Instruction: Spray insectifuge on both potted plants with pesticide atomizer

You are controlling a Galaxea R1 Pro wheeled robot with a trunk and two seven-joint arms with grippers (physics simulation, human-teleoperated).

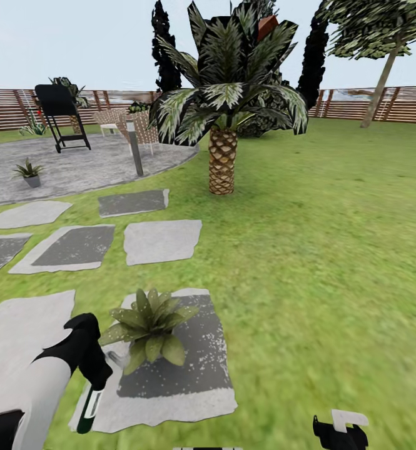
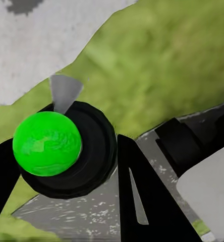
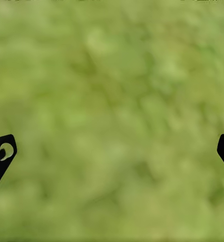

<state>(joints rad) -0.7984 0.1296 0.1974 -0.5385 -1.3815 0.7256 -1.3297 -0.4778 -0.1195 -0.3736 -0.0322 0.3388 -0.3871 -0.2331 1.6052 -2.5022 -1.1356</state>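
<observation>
The pesticide atomizer (image 1: 90,403) hangs in my left gripper (image 1: 96,378), which is shut on it at the lower left of the head view. In the left wrist view the atomizer (image 2: 47,143) shows end-on as a bright green dome in a black ring between the black fingers (image 2: 142,201). Just right of that hand, a potted plant (image 1: 148,326) with broad green leaves sits on a grey stepping stone (image 1: 198,381). A second potted plant (image 1: 30,171) stands far off on the round patio. My right gripper (image 1: 340,431) is low at the bottom right, open over grass, its fingertips (image 3: 1,156) wide apart.
A big palm (image 1: 223,156) stands ahead on the lawn. Several stepping stones (image 1: 162,240) lead to the paved patio (image 1: 89,165), which holds a black grill (image 1: 62,115), wicker chairs (image 1: 142,134) and a lamp post (image 1: 134,147). A slatted fence (image 1: 408,103) closes the back.
</observation>
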